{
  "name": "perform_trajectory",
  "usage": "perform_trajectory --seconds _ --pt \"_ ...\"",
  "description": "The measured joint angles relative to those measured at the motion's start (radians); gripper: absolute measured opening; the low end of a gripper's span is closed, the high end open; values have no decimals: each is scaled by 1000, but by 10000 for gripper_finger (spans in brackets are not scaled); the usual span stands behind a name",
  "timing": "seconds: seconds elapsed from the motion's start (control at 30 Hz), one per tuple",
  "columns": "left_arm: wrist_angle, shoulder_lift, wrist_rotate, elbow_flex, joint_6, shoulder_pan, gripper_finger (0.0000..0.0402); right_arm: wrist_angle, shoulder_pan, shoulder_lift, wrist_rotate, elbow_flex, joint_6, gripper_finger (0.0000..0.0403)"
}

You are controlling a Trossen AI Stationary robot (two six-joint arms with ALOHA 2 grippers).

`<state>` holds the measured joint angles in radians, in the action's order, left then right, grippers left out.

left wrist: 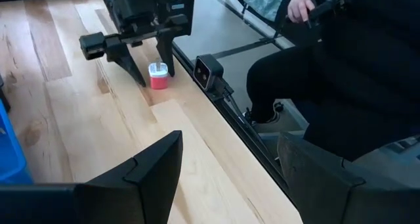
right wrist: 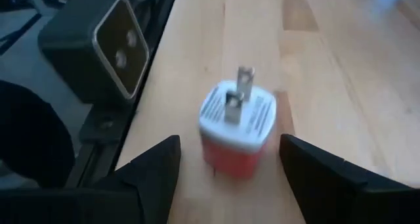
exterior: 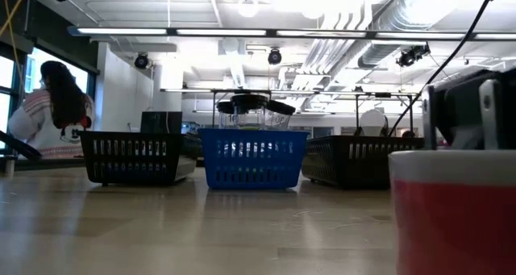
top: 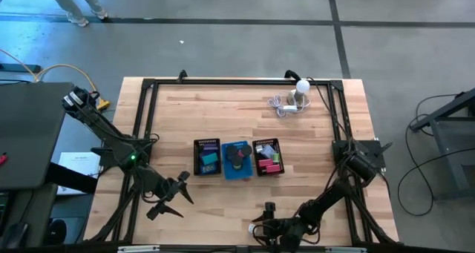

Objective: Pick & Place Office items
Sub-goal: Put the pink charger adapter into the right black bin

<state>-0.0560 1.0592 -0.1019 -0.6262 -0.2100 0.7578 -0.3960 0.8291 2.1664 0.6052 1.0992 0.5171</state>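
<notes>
A small red charger block [right wrist: 236,129] with a white top and two metal prongs stands upright on the wood near the table's near edge; the left wrist view shows the block [left wrist: 158,76] too, and it fills the low view's right foreground [exterior: 451,214]. My right gripper [right wrist: 230,140] is open, slanting down, with one finger on either side of the block and a gap to each. From the left wrist view, the right gripper [left wrist: 149,65] straddles it. My left gripper [top: 174,197] is open and waits over the near-left part of the table. Other office items lie in the trays.
Three trays stand in a row mid-table: a black mesh tray [top: 206,156], a blue tray [top: 237,161] and a second black mesh tray [top: 269,156]. A white bulb with coiled cable [top: 299,93] sits far right. A small camera [left wrist: 209,71] is fixed at the near edge beside the block. A person sits beyond that edge.
</notes>
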Motion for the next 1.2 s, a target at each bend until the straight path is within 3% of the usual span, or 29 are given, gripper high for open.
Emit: perform_trajectory --seconds 0.23,0.37,0.5,0.67,0.83,0.97,1.13,1.2 --pt "-6 0 0 0 21 0 241 -59 -30 1 12 0 -72 251" --pt "-5 0 0 0 27 0 241 -56 -56 1 -60 0 -44 244" --pt "-5 0 0 0 27 0 241 -55 -68 1 -89 0 -36 211" --pt "-5 0 0 0 40 0 241 -57 -65 1 -98 0 -43 139" --pt "-6 2 0 0 48 0 241 -47 -66 -3 -108 0 -43 139" --pt "-12 19 17 0 68 -1 241 135 -76 -72 -114 0 15 139" --pt "-58 30 179 0 172 -14 241 322 -90 -217 -61 0 25 139" --pt "-57 30 183 -1 184 -28 241 374 -100 -287 -60 0 -5 139"
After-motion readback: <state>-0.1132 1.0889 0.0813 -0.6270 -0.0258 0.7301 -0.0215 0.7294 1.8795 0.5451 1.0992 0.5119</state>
